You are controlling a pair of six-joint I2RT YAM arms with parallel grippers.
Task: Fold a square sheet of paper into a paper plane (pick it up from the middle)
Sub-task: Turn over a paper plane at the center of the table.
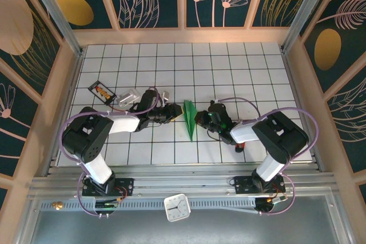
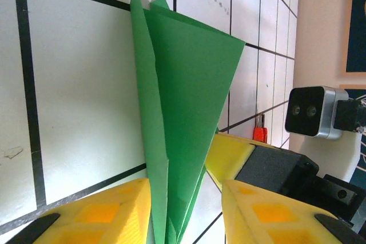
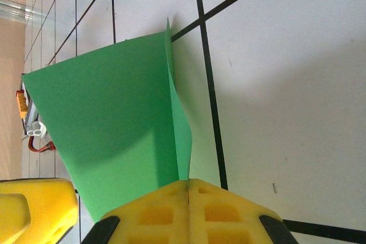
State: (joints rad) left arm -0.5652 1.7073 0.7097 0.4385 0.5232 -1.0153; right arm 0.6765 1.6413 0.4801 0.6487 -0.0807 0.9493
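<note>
Hold the right jaws clamped shut on the centre fold of the paper plane (image 1: 188,118) at mid-frame in the top view, and close the left jaws, parted either side of it, on the paper.

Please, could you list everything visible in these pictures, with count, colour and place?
bright-green folded paper plane: one, green, table centre, between both pincers
flat black packet with orange contents: one, black and orange, table's left side
small silvery object: one, grey-white, right of the packet; unidentifiable
small red object: one, red, beside the right arm
square white clock: one, white, front rail
gridded white table: one, white with black lines
left pincer: one, yellow pads, open astride the plane
right pincer: one, yellow pads, shut on the plane
</note>
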